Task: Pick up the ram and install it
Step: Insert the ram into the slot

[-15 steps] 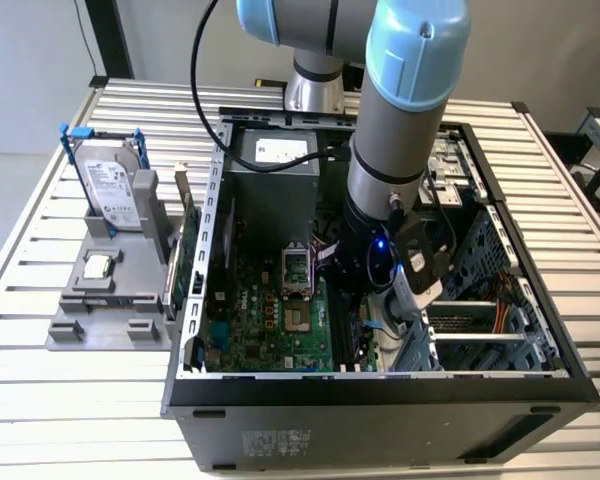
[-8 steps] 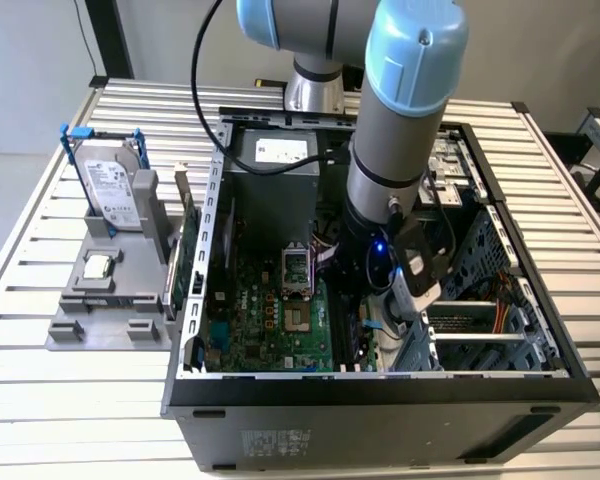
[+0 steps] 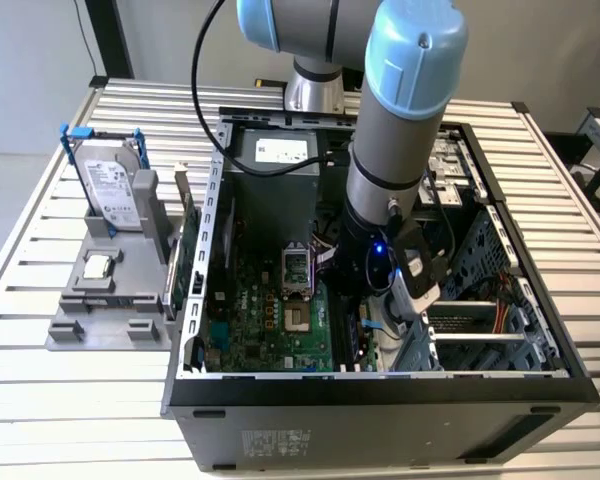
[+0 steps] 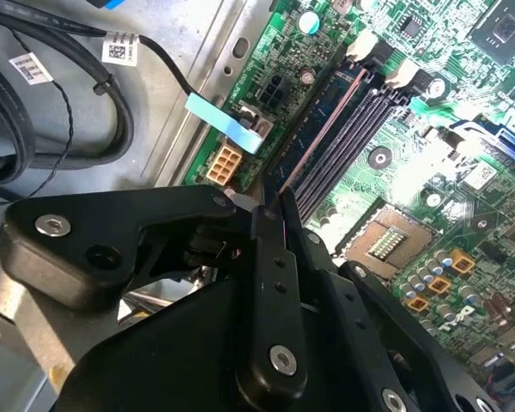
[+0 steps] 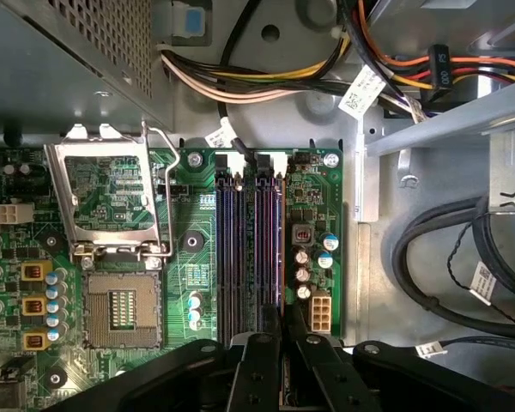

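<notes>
Between the tool's point(image 4: 270, 202) narrowed fingers, the ram point(image 4: 322, 120), upright in the outermost motherboard slot point(image 5: 277, 249)

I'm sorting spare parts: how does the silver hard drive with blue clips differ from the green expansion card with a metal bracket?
The silver hard drive shows its broad labelled face; the green expansion card is seen edge-on. The drive stands away from the black computer case; the card stands right beside its wall. Both stand upright on the grey holder.
</notes>
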`<state>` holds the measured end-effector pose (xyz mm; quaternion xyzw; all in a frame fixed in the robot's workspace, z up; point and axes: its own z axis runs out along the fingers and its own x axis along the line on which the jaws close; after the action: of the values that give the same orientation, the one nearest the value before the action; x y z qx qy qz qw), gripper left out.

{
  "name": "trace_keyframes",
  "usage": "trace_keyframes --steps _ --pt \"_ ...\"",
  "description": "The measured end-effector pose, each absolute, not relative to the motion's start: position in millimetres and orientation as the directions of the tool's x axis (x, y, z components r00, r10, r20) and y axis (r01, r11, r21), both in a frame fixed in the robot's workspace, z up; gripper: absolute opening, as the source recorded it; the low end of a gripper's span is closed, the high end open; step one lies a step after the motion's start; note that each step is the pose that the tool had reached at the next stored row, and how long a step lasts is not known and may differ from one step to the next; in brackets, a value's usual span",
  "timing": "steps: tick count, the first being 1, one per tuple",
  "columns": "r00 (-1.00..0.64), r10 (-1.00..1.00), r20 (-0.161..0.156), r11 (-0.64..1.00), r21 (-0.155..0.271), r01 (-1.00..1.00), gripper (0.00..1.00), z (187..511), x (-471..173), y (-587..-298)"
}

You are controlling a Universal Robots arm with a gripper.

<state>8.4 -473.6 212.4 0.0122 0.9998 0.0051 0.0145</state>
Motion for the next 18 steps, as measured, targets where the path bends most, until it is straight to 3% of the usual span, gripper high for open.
trace_keyframes --steps 1,16,17,18 --pt "-0.999 0.025 -0.029 1.000 0.011 0.024 1.00 212 8 -474" --pt "-0.999 0.027 -0.028 1.000 0.010 0.026 1.00 252 8 -474" --pt "-0.999 0.027 -0.028 1.000 0.010 0.026 0.00 252 8 -474" --pt "-0.999 0.027 -0.028 1.000 0.009 0.026 0.00 252 8 -474"
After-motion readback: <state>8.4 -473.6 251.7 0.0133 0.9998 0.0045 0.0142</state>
